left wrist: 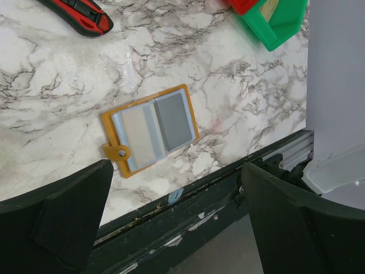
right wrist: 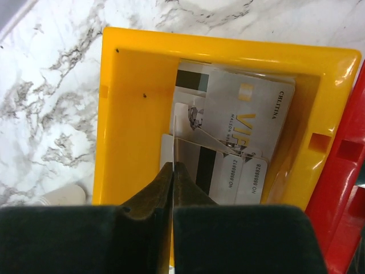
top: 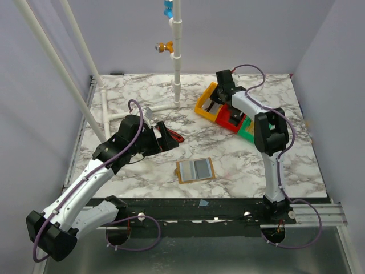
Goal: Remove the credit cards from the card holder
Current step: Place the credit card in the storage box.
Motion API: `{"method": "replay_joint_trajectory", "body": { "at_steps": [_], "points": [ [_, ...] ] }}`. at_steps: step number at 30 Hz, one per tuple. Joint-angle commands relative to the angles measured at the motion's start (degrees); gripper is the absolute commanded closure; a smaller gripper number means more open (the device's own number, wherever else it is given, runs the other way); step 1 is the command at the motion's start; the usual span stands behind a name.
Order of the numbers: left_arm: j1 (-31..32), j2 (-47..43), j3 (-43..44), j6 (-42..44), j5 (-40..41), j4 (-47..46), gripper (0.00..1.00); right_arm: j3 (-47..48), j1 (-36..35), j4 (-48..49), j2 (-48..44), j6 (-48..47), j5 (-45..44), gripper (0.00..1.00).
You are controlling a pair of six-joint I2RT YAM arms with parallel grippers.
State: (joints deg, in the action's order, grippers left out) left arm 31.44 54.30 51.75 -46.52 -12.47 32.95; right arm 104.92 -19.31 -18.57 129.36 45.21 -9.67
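The mustard-brown card holder (top: 195,169) (left wrist: 149,130) lies open and flat near the table's front edge. Two credit cards sit in its sleeves, a pale one (left wrist: 138,137) and a grey one (left wrist: 173,120). My left gripper (top: 168,137) (left wrist: 177,222) hangs open above the middle of the table, left of and behind the holder, with nothing between its fingers. My right gripper (top: 219,97) (right wrist: 173,165) is far back, inside the orange bin (right wrist: 131,114). It is shut on a credit card (right wrist: 173,137) seen edge-on. Several loose cards (right wrist: 251,114) lie on the bin's floor.
A red bin (top: 231,120) and a green bin (top: 246,130) (left wrist: 279,23) stand beside the orange bin (top: 206,103). A red-and-black utility knife (left wrist: 80,14) lies on the marble by the left gripper. White pipes (top: 178,57) rise at the back and left.
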Motion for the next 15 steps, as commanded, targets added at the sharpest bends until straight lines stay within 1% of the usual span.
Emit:
{"method": "replay_joint_trajectory", "body": {
  "at_steps": [1,3,4,6,8,15],
  "points": [
    [-0.33,-1.36,0.72,0.12,-0.45,0.97,0.01,-0.90,0.93,2.68,1.00,1.79,2.10,0.90],
    [-0.34,-1.48,0.81,0.03,-0.37,0.98,0.01,-1.57,1.03,2.57,0.54,1.76,2.36,0.74],
    [-0.35,-1.48,0.89,0.06,-0.36,0.94,0.01,-2.01,1.03,2.64,0.11,1.75,2.50,0.63],
    [-0.33,-1.40,0.90,0.03,-0.36,0.98,0.01,-2.35,1.03,2.65,-0.87,1.45,3.02,0.51],
    [-0.33,-1.26,0.90,0.03,-0.56,0.98,0.01,-2.10,1.03,2.15,-1.99,1.01,2.99,0.44],
    [-0.33,-1.14,0.99,-0.06,-0.03,0.88,0.01,-1.97,1.03,-0.22,-6.47,-1.26,2.69,0.35]
  ]
}}
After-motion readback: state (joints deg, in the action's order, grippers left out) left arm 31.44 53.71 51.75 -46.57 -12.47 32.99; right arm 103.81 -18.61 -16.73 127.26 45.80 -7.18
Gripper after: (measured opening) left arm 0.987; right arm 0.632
